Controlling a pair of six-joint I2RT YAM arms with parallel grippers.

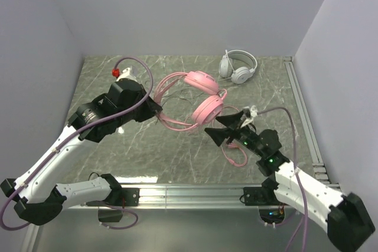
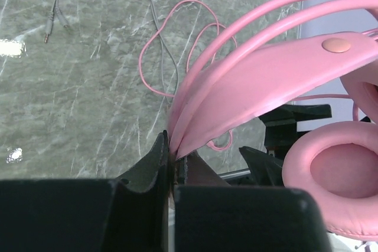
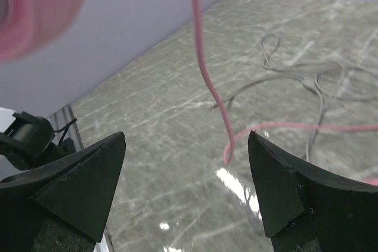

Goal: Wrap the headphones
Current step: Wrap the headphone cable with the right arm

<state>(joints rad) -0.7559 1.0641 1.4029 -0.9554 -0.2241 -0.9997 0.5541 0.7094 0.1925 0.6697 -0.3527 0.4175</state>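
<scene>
The pink headphones [image 1: 204, 95] are lifted over the middle of the table. My left gripper [image 1: 159, 109] is shut on the middle of their headband [image 2: 266, 75], with both ear cups [image 2: 336, 175] hanging to its right. Their pink cable [image 1: 236, 154] trails down to the table. My right gripper [image 1: 211, 126] is open just below the lower ear cup. In the right wrist view the pink cable [image 3: 207, 81] hangs ahead of the wide-apart fingertips [image 3: 121, 140], touching neither. The white headphones [image 1: 238, 66] lie at the back right, and their thin grey cable [image 2: 159, 45] runs across the marble.
An aluminium rail [image 1: 195, 193] runs along the table's near edge and another rail [image 1: 301, 110] runs down its right side. Grey walls close in the left, back and right. The grey cable's jack plugs [image 2: 50, 28] lie on the marble to the left.
</scene>
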